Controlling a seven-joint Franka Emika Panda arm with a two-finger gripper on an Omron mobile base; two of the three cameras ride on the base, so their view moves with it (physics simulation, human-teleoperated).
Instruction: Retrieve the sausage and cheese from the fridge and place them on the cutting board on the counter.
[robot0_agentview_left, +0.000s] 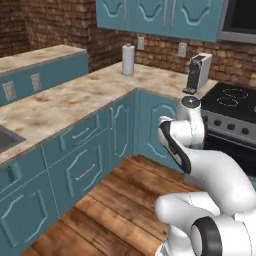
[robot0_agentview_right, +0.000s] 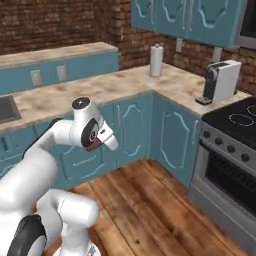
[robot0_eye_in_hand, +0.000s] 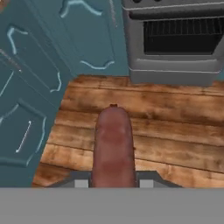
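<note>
one sausage (robot0_eye_in_hand: 114, 146), and it's pinched in my claw (robot0_eye_in_hand: 113, 183), sticking straight out ahead of the two fingertips (robot0_eye_in_hand: 81, 183), one on each side of it. no second one anywhere. one counter (robot0_agentview_left: 65, 102) runs in an l shape off to my side, well above where the claw hangs, with one paper towel roll (robot0_agentview_left: 128, 59) and one coffee machine (robot0_agentview_left: 198, 73) on it, well apart from each other. one stove (robot0_agentview_right: 235, 150) sits past the sausage tip, its oven door (robot0_eye_in_hand: 179, 41) facing me.

room to move: under and ahead of the claw it's all bare wood floor (robot0_eye_in_hand: 175, 127), open right up to the foot of the stove and the teal cabinet doors (robot0_eye_in_hand: 30, 87) that close in on one side of the claw. the counter edge overhangs those doors.

hard to make out: the back end of the sausage is tucked down between my fingertips, so i can't see how long it really is. a sink (robot0_agentview_left: 6, 137) is cut off at the frame edge, just a corner of it. upper cabinets (robot0_agentview_left: 160, 17) are cropped at the top.
</note>
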